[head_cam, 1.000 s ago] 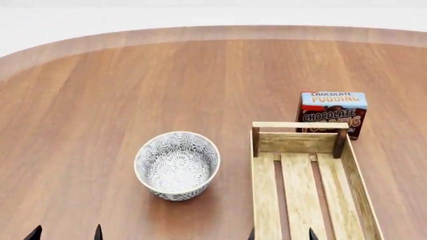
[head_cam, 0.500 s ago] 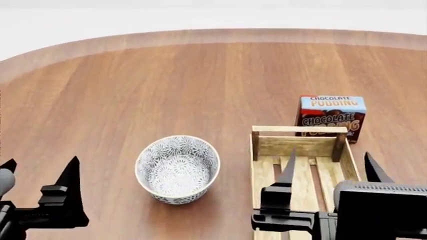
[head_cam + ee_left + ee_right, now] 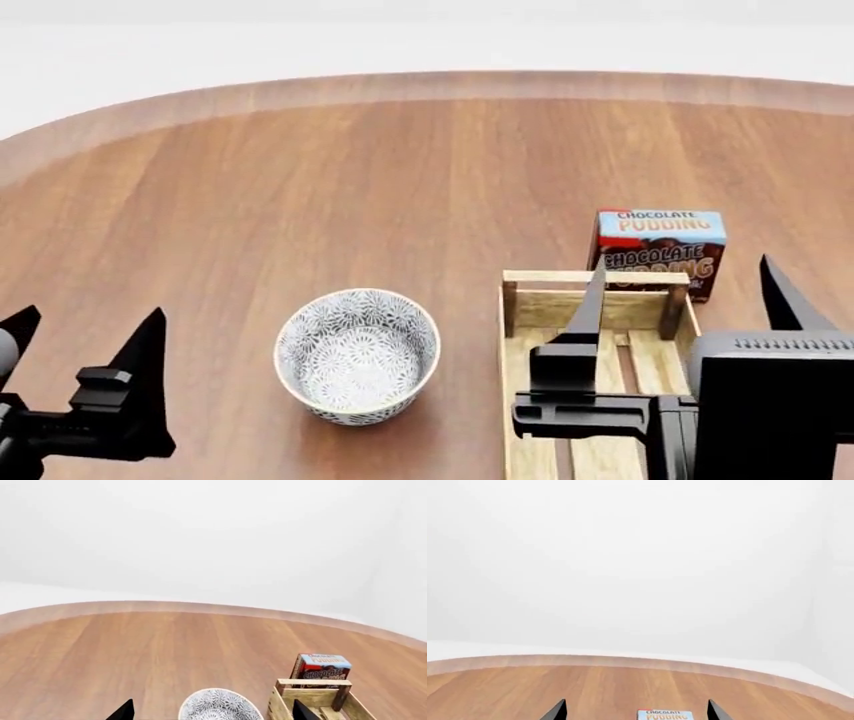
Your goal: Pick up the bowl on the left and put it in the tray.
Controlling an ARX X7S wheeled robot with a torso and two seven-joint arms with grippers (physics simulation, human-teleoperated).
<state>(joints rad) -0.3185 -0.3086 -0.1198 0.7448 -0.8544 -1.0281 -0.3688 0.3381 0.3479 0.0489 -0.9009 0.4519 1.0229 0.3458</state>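
Bowl [image 3: 356, 356]: set upright on the table [image 3: 334, 180], just beside the tray [image 3: 529, 330], untouched.
Handling: judged stiff, glazed, likely slippery and breakable; best pinched over the cream rim.
Tray: empty slats seen; pudding box [image 3: 659, 249] just behind it.
Left hand [image 3: 83, 385]: fingers spread apart, empty, near the bowl.
Right hand [image 3: 687, 300]: spread apart, empty, over the tray.

Chocolate pudding box [image 3: 661, 250] upright on round wood table [image 3: 334, 180]; small print unreadable.

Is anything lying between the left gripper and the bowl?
No. In the head view only bare table separates the left gripper from the bowl.
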